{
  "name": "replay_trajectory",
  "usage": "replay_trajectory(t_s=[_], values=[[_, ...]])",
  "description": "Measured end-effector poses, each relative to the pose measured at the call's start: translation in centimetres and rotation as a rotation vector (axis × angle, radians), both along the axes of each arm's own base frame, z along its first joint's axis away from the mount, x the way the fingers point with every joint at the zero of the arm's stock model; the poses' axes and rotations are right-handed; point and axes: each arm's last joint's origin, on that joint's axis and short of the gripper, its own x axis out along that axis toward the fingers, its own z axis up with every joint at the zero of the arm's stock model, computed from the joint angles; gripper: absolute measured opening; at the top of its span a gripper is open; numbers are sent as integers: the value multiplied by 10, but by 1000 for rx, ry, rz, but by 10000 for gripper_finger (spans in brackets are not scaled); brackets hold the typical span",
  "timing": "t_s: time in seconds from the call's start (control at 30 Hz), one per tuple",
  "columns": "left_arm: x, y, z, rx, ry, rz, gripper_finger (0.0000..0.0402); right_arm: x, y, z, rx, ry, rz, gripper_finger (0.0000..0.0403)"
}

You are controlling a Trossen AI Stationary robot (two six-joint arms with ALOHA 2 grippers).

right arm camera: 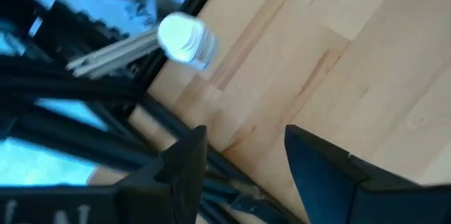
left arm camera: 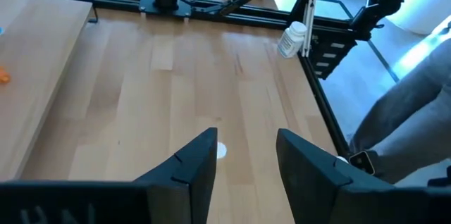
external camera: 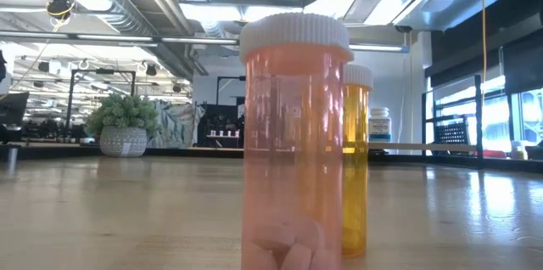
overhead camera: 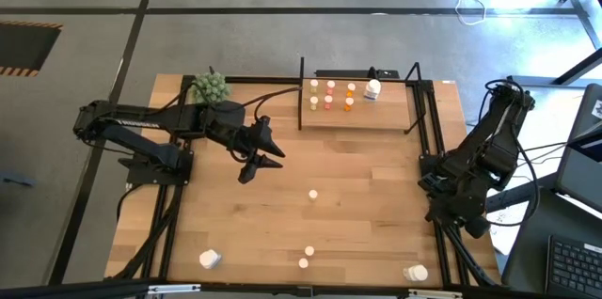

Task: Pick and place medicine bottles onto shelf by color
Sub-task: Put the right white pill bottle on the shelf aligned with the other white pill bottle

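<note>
Pinkish bottle (external camera: pixel 295 143) before orange bottle (external camera: pixel 356 160)

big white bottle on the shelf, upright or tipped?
Upright. In the high view the large white bottle on the shelf stands cap up, as do the small bottles beside it.

Big light-wood table (overhead camera: pixel 357 177) with a little shelf (overhead camera: pixel 362 117) sitting at its far edge, and the shelf board has six tiny bottles (overhead camera: pixel 328 102) in a cluster (white tops, with yellow-green, pinkish and orange bodies) plus a larger white bottle (overhead camera: pixel 373 89) just beside them. Out on the bare tabletop there's one small white-topped bottle (overhead camera: pixel 313 195) near the middle, two more small ones (overhead camera: pixel 307 258) by the near edge, and larger white bottles standing at the near-left (overhead camera: pixel 209 259) and near-right (overhead camera: pixel 416 274) corners. A green spiky plant ball (overhead camera: pixel 211 86) sits at the far-left corner.
</note>
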Motion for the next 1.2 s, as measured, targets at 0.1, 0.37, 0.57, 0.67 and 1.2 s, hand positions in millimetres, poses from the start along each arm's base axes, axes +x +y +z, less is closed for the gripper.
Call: replay_trajectory(t_s=[0.1, 0.37, 0.57, 0.67, 1.2], values=[[0, 0, 0, 0, 0, 1, 141, 2, 0, 0, -26, -54, -53, 193], [0, 0, 0, 0, 0, 1, 141, -5, 8, 1, 10, -37, -93, 193], [0, 0, 0, 0, 0, 1, 141, -14, 38, 0, 88, -44, -1, 193], [0, 0, 0, 0, 0, 1, 141, -17, 51, -9, 32, -22, 5, 193], [0, 0, 0, 0, 0, 0, 141, -5, 99, -45, -18, 50, -225, 193]])
